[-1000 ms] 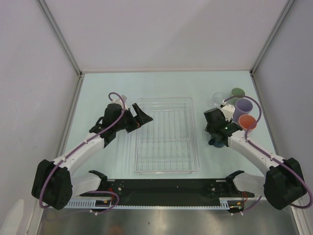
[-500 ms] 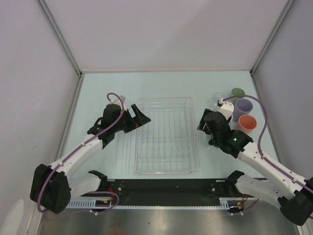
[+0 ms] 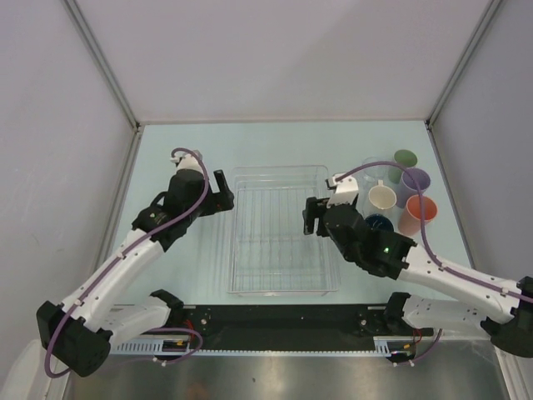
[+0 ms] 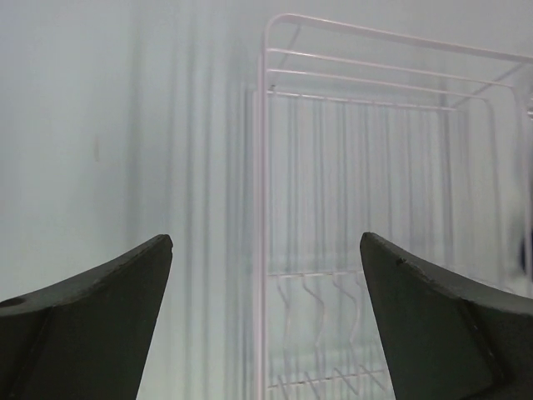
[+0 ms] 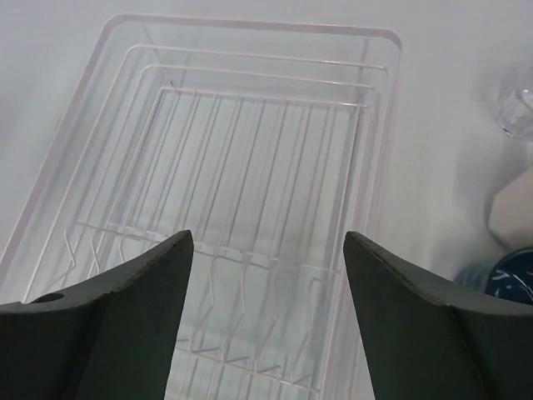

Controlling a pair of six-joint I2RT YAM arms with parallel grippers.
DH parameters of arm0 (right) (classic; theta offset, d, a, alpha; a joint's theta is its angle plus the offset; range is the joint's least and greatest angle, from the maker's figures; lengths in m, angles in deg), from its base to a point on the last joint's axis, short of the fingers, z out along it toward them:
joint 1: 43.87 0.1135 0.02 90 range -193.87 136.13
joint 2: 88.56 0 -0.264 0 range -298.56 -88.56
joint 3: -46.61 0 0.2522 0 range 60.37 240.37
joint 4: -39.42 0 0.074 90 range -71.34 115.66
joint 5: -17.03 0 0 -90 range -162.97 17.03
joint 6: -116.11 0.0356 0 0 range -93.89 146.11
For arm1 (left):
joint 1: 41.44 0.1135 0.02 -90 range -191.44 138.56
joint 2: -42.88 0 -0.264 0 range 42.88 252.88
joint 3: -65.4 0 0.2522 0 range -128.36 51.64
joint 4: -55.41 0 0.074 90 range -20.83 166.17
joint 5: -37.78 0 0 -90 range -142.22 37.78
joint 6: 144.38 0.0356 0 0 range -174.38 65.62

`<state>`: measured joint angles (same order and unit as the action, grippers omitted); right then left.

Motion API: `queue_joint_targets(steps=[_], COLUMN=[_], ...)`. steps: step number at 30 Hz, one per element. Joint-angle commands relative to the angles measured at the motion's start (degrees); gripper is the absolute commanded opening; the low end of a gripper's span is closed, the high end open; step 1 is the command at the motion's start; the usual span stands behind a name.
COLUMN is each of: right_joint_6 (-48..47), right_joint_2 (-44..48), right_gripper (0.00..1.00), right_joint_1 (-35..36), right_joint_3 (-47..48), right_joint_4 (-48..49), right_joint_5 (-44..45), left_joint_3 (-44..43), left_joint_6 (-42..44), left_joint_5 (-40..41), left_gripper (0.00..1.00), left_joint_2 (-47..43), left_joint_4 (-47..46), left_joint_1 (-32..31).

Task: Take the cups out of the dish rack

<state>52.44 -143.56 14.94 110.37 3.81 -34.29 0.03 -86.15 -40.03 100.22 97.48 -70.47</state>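
The clear dish rack (image 3: 236,250) with its wire grid sits mid-table and holds no cup. All the cups stand on the table to its right: clear glass (image 3: 371,169), sage green tumbler (image 3: 405,157), lavender tumbler (image 3: 415,182), salmon tumbler (image 3: 420,212), cream mug (image 3: 381,198) and dark blue mug (image 3: 379,225). My left gripper (image 3: 225,195) is open and empty at the rack's far left edge. My right gripper (image 3: 311,218) is open and empty over the rack's right side. The right wrist view shows the rack (image 5: 250,23), glass (image 5: 520,104), cream mug (image 5: 515,212) and blue mug (image 5: 508,279).
In the left wrist view the rack's left wall (image 4: 265,167) stands between my open fingers, with bare table to its left. White enclosure walls with metal posts (image 3: 117,92) close in the table on three sides.
My right arm swung left from the cup group to over the rack's right side, leaving the dark blue mug on the table. My left gripper pulled slightly back from the rack's far left corner.
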Motion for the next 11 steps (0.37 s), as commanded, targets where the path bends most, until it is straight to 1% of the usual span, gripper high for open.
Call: queue_joint_targets(steps=[1, 4, 9, 11], right_joint_6=[-5.14, -6.02, -7.25, -6.99], right_joint_2=[-4.49, -7.83, -8.89, -8.81], right_gripper=[0.78, 0.78, 0.78, 0.78], right_joint_1=[1.66, 2.28, 4.91, 5.61], right_joint_3=[1.5, 4.31, 4.67, 4.76], right_joint_4=[6.82, 5.85, 7.17, 7.69], right_joint_5=[2.28, 2.19, 3.07, 2.9], left_joint_3=[-4.28, -4.11, -2.44, -2.0], left_joint_6=[5.14, 4.18, 2.94, 2.06], left_joint_5=[7.34, 7.85, 11.01, 10.93], left_gripper=[1.0, 1.0, 1.0, 1.0], left_joint_2=[1.11, 0.76, -0.65, -1.26], left_joint_4=[8.86, 9.13, 8.51, 8.51], left_joint_1=[-0.58, -2.07, -5.15, -5.59])
